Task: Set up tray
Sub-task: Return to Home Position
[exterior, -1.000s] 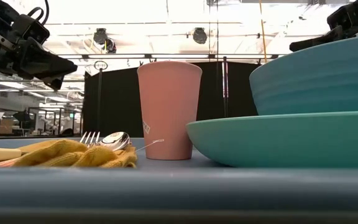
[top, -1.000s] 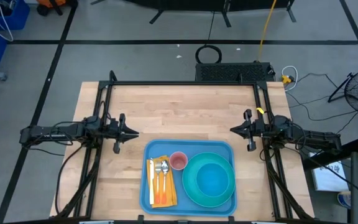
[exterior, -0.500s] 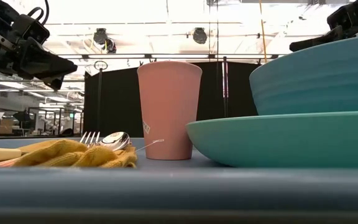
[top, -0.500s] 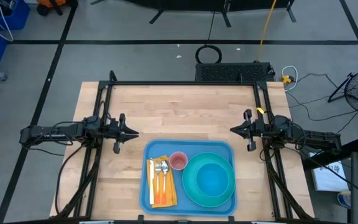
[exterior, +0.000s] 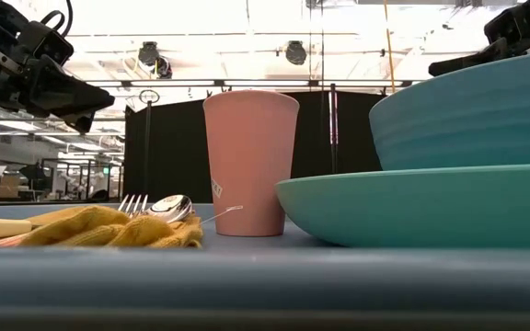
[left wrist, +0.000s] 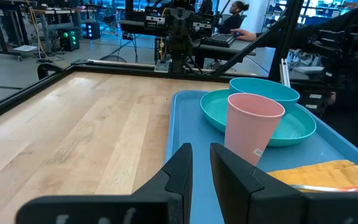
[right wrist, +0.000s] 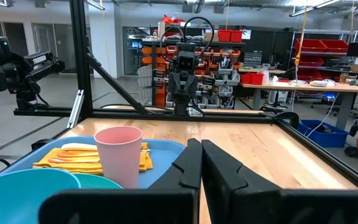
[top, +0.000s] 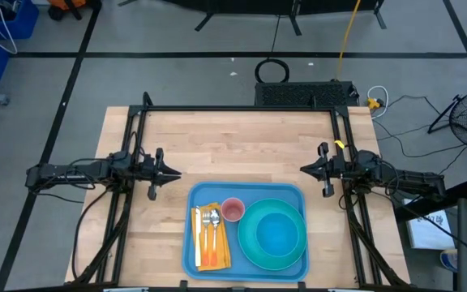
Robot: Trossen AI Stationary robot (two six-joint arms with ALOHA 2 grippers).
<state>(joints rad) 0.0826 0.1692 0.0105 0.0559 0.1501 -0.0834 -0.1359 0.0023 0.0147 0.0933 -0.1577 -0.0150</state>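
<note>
The light-blue tray (top: 246, 195) lies flat on the wooden table near its near edge. On it stand a round teal plate (top: 255, 243) with a teal bowl (top: 279, 234) in it, an upright pink cup (top: 233, 210), and a yellow napkin (top: 218, 258) carrying a fork and spoon (top: 211, 217). My left gripper (top: 178, 173) hovers slightly open above the table left of the tray's far-left corner. My right gripper (top: 302, 169) hovers shut by the far-right corner. Neither touches anything. The left wrist view shows the cup (left wrist: 252, 124) and tray (left wrist: 185, 124) ahead.
A black metal frame (top: 242, 109) borders the table's far and side edges. Bare wood (top: 237, 146) stretches between the tray and the far edge. The other arm's base (right wrist: 185, 81) shows across the table in each wrist view. A person sits at a desk in the room beyond (left wrist: 235, 12).
</note>
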